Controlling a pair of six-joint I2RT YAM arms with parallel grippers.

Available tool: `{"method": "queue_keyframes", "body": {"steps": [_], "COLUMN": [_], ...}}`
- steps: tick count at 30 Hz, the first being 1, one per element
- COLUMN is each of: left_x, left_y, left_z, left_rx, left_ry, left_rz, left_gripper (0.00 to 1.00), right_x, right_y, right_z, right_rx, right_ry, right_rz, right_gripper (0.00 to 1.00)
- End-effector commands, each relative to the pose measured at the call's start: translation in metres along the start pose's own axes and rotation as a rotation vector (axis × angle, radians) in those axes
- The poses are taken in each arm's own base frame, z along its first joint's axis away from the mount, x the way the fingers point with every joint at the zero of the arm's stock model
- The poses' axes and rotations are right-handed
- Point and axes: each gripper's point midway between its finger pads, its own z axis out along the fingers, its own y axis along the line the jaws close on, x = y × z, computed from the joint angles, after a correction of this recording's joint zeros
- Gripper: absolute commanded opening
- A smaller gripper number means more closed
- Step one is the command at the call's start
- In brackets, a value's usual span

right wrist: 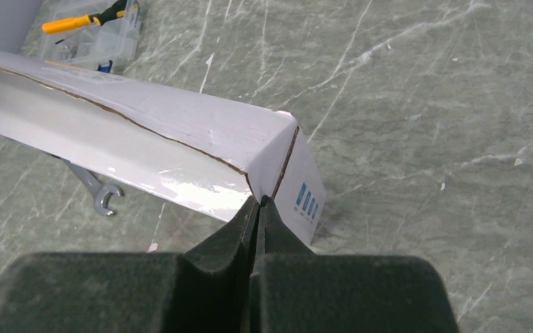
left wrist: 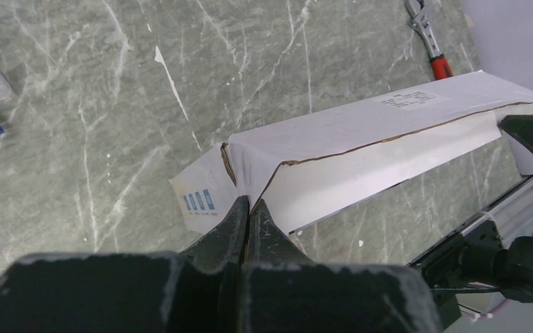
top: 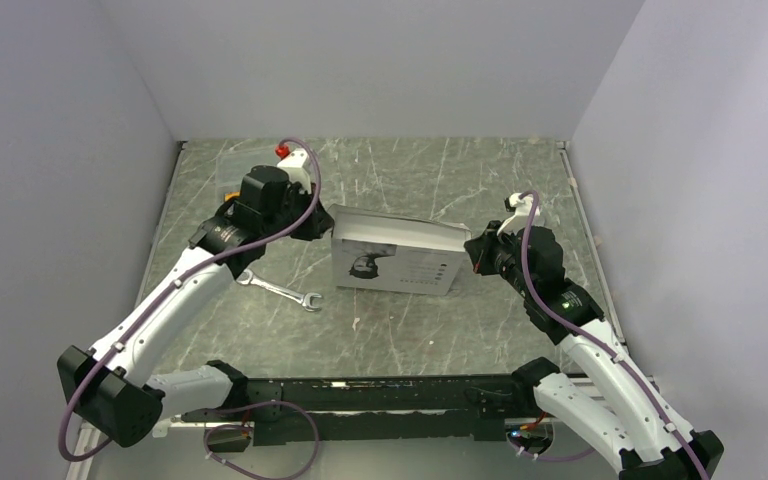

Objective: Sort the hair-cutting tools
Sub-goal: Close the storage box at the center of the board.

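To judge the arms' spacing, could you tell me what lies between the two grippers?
A white box spans the whole stretch between the left gripper and the right gripper, each shut at one end of it; the top view shows this best.

Both arms meet at a white printed box (top: 397,256) on the marbled table (top: 410,170), left gripper (top: 322,226) and right gripper (top: 472,250) apparently pinching opposite ends; a silver open-end wrench (top: 280,291) lies nearby.

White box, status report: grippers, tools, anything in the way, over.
Left gripper and right gripper both shut, pinching white box lid corners. Clipper and combs not visible. Silver wrench on table near box's left-arm end.
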Motion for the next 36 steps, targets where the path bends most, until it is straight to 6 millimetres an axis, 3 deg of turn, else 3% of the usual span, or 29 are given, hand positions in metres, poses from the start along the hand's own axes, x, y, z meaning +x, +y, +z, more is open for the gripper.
{"method": "queue_keyframes", "body": {"steps": [1,8,14,25,36], "left_x": [-0.035,-0.039,-0.027,-0.008,0.019], "left_y": [-0.031,-0.024,-0.019,0.019,0.015], "left_z": [-0.013,-0.016,-0.007,-0.002,0.011], "left_rx": [0.149,0.166,0.165,-0.020,-0.032], "left_ry": [-0.081,-0.075,-0.066,-0.119,-0.112], "left_rz": [-0.059,-0.087,-0.102,-0.019,0.004], "left_gripper": [0.00,0.00,0.00,0.00,0.00], "right_x": [0.031,0.031,0.031,0.025,0.020], "right_y": [-0.009,-0.009,-0.009,-0.004,0.002], "right_z": [-0.001,-0.001,-0.001,-0.002,-0.002], "right_rx": [0.023,0.026,0.024,0.006,-0.011], "right_ry": [0.106,0.104,0.106,0.097,0.089], "right_rz": [-0.014,-0.015,-0.015,-0.008,0.013], "right_gripper": [0.00,0.00,0.00,0.00,0.00]}}
